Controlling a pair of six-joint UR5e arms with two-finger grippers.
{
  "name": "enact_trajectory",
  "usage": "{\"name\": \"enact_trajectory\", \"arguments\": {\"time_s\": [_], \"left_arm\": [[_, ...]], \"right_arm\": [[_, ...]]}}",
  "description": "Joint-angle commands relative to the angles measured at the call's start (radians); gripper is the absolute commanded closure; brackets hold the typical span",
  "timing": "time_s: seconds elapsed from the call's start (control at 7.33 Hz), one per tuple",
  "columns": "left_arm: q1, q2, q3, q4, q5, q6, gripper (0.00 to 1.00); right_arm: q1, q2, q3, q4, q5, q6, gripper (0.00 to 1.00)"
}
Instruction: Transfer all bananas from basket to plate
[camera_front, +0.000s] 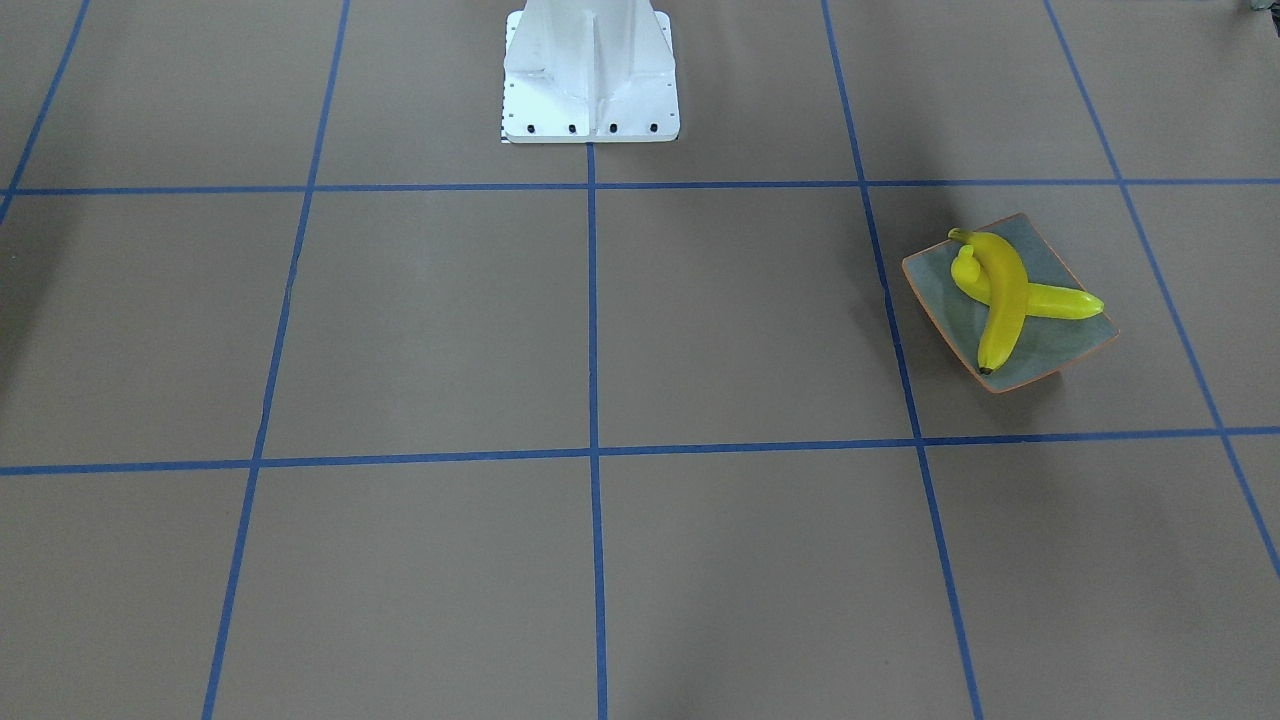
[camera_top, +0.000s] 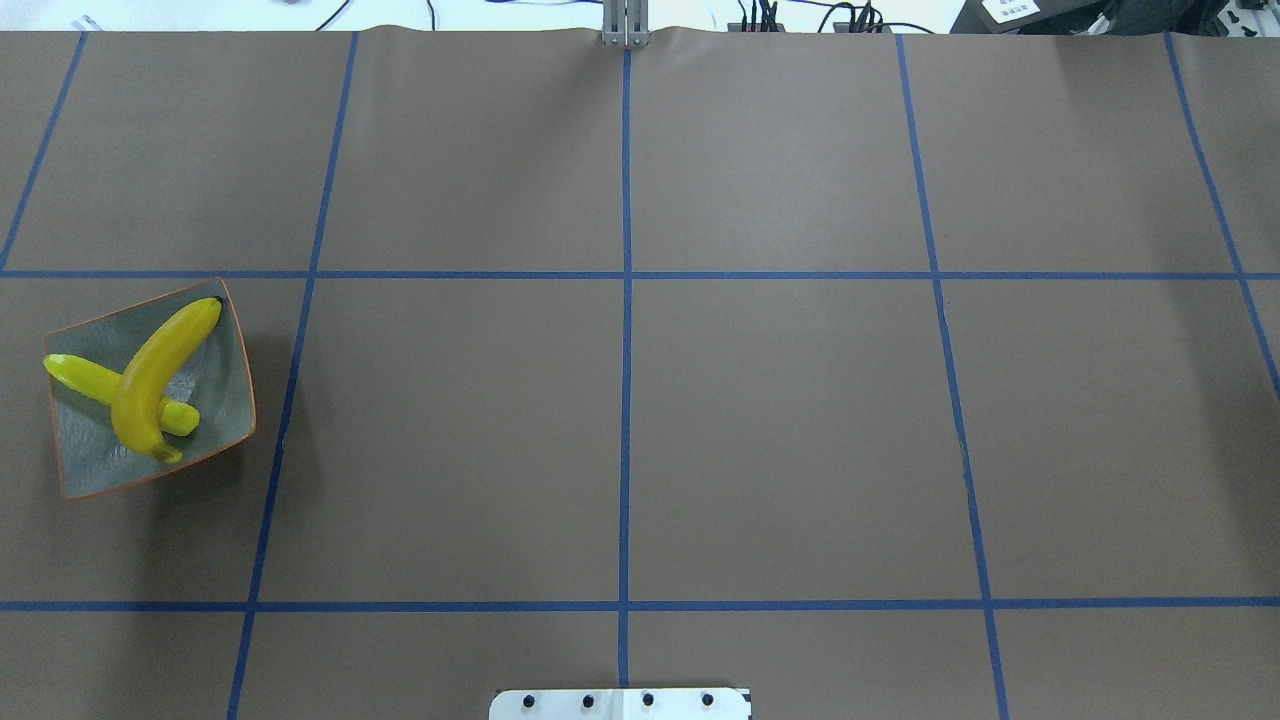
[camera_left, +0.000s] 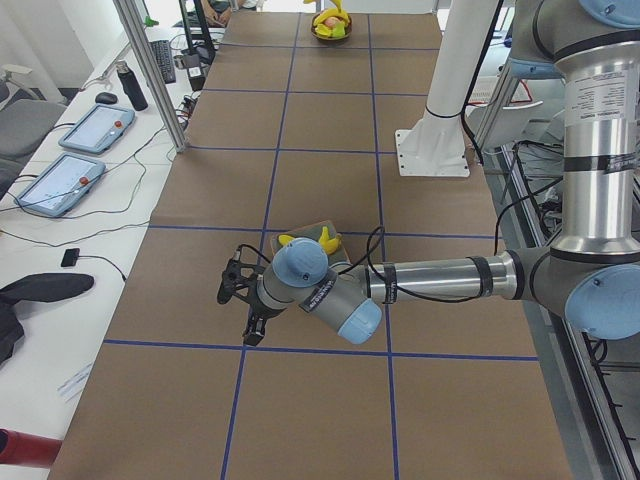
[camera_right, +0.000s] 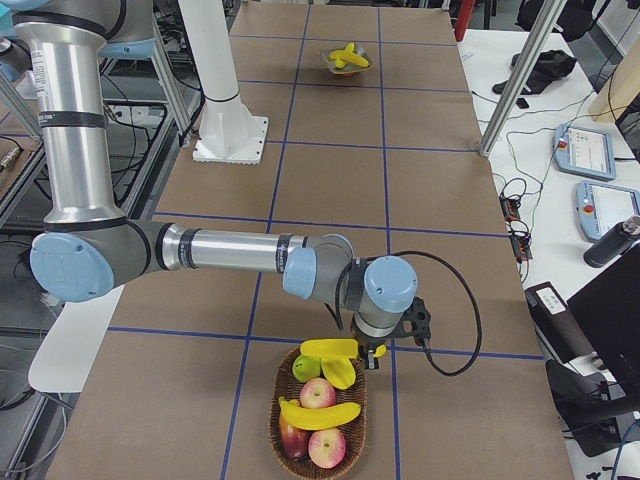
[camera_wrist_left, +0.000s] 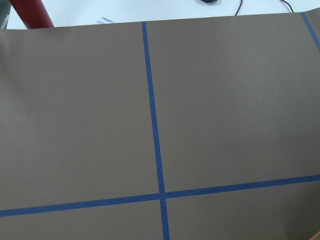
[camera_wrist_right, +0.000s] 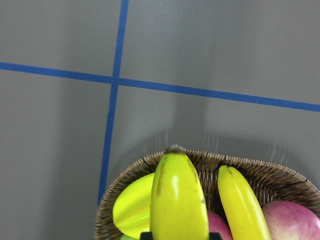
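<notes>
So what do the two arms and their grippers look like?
Both are silver tubes with light-blue joint caps and black bands. The left arm and right arm each carry a black cable ending at the black left gripper and right gripper.

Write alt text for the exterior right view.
The near right arm's gripper hangs over a wicker basket of bananas and apples at the table's near end, holding one banana. At the far end, the plate holds two bananas.
</notes>
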Motion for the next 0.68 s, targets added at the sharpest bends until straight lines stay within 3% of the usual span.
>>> {"name": "enact_trajectory", "arguments": {"time_s": [0.0, 0.27, 0.55], "left_arm": [[0.01, -0.02, -0.022, -0.006, -0.046, -0.182, 0.01], [0.046, -0.078, -0.029, -0.01, -0.096, -0.336, 0.01], [0.09, -0.152, -0.089, -0.009, -0.214, -0.514, 0.01]], "right_arm": [[-0.039, 0.042, 0.126, -0.121, 0.025, 0.186, 1.0], [-0.134, 0.06, 0.198, -0.117, 0.082, 0.326, 1.0], [-0.239, 0.112, 0.265, -0.115, 0.119, 0.444, 1.0]]}}
